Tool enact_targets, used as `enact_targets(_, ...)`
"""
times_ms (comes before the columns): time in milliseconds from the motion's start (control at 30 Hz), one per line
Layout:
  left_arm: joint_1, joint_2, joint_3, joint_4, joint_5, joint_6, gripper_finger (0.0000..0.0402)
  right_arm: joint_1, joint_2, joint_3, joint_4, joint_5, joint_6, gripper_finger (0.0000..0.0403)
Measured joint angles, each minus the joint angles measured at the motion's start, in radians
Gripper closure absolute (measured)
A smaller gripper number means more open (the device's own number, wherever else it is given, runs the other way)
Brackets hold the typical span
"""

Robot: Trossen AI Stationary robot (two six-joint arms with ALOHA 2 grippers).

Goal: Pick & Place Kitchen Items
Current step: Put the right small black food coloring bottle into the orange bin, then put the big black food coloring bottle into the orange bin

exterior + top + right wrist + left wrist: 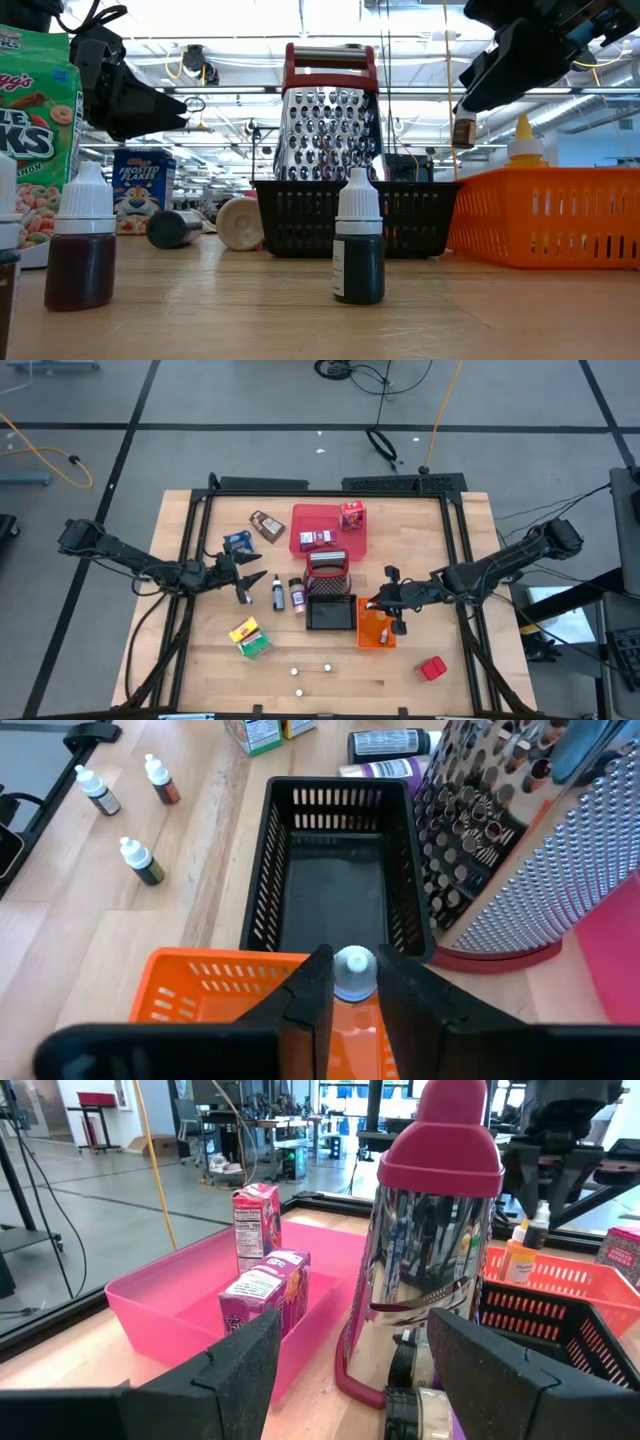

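My right gripper [352, 982] hovers over the small orange bin [375, 628], shut on a small dark bottle [463, 131] with a white cap. A yellow squeeze bottle [522, 142] stands in that bin. My left gripper [246, 584] waits open and level at the table's left, holding nothing. Just beyond its fingers two bottles [286, 594] lie on the wood. Two boxes [262, 1260] stand in the flat red tray [308, 517]. A blue box [238, 541], a brown pouch [267, 525] and a yellow-green box [249, 637] rest on the table. My right gripper pinches the small bottle by its white cap [352, 964], one finger on each side. The fingers slant downward, coming from the table's right. The bottle hangs upright below the fingertips, lifted clear above the orange bin.
A metal grater with a red handle [327, 567] stands beside the black wire basket [330, 614], both just left of the orange bin. Three small dropper bottles [140, 860] stand near the front edge, and a red pack [431, 668] lies at front right.
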Motion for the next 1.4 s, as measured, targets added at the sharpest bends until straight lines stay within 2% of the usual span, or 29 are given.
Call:
enact_targets(233,0.0,0.0,0.0,0.0,0.0,0.0,0.0146,-0.012,0.0,0.0,0.0,0.001,-0.001,0.0312)
enact_targets(500,0.0,0.0,0.0,0.011,0.0,-0.009,0.0146,-0.018,0.0,0.0,0.0,0.003,-0.027,0.031)
enact_targets(767,0.019,0.0,0.004,-0.015,0.004,-0.37,0.0146,-0.018,0.0,-0.001,0.0,0.002,-0.027,0.0314)
enact_targets(833,0.028,0.0,0.037,-0.105,0.046,-0.466,0.0147,-0.018,0.0,-0.001,0.0,0.002,-0.027,0.0313)
enact_targets(900,0.034,0.001,0.1,-0.275,0.071,-0.571,0.0147,-0.018,0.0,-0.001,0.0,0.002,-0.027,0.0314)
enact_targets(1033,0.05,0.026,0.285,-0.657,0.08,-0.757,0.0147,-0.018,0.0,-0.001,0.0,0.002,-0.027,0.0314)
enact_targets(1133,0.069,0.061,0.421,-0.863,0.111,-0.864,0.0147,-0.016,0.0,-0.001,0.0,0.002,-0.027,0.0314)
enact_targets(1400,0.148,0.19,0.625,-0.995,0.355,-1.005,0.0147,-0.016,0.0,-0.001,0.0,0.002,-0.053,0.0314)
